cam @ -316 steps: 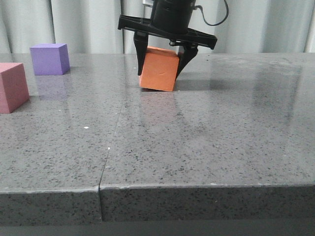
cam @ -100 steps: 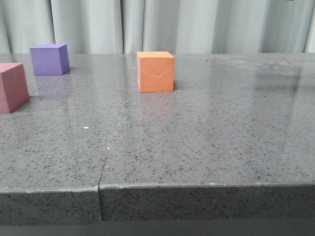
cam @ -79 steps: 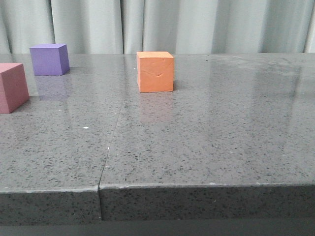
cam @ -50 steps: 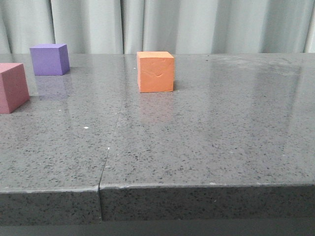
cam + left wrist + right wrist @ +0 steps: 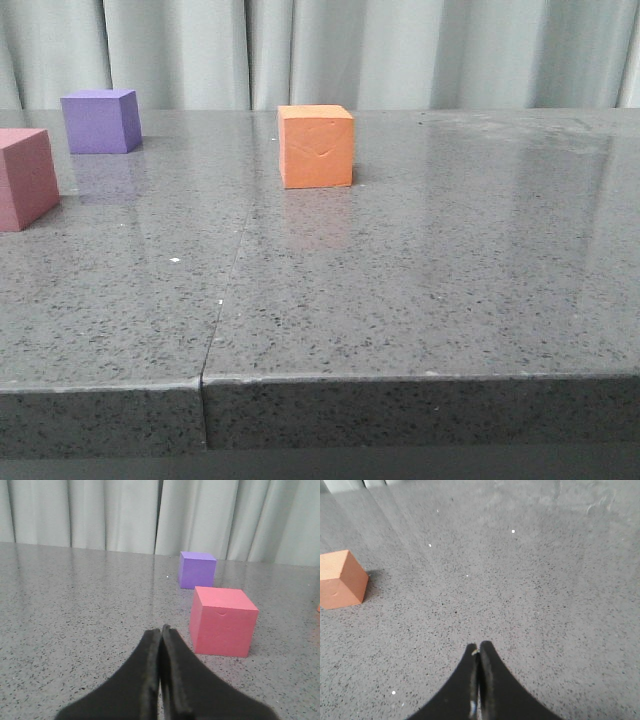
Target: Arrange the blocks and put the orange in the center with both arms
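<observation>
The front view shows no arm at all, only the grey stone table point(image 5: 400, 290) with three cubes on it. The orange cube point(image 5: 316, 146) stands upright and alone near the middle, a crease mark on the face toward the camera. The purple cube point(image 5: 100, 121) sits far back on the left, and the pink cube point(image 5: 24, 178) is nearer, cut by the left edge.

The wrist views supply the grippers. The left gripper point(image 5: 161, 630) has its fingers pressed together, holding nothing, and points toward the pink cube, which seems a short way ahead of the tips. The right gripper point(image 5: 479, 647) is likewise closed and empty above bare table, the orange cube well off to one side.
</observation>
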